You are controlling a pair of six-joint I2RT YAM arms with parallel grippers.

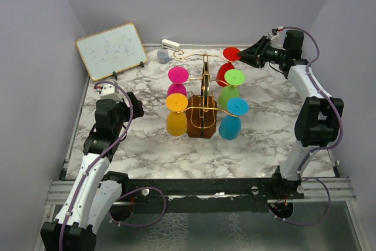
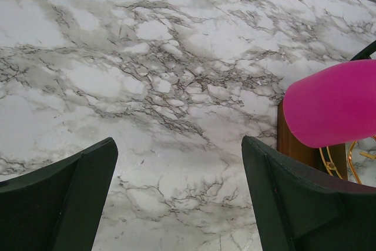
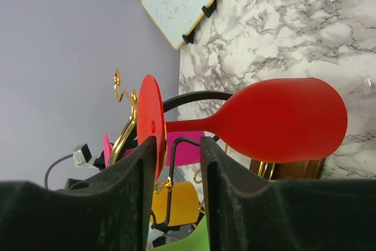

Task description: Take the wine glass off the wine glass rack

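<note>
Whiteboard scribbles (image 1: 113,47) illegibly small

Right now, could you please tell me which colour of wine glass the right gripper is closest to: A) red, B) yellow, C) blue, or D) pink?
A: the right gripper has its tips at the foot of the red wine glass, on the far side of the wine glass rack.

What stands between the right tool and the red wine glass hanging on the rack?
Nothing visible does. The right tool is closing, its fingertips right at the stem of the red wine glass, next to its foot, with no object between. The gold wire of the wine glass rack shows beside the foot, outside the gap.
</note>
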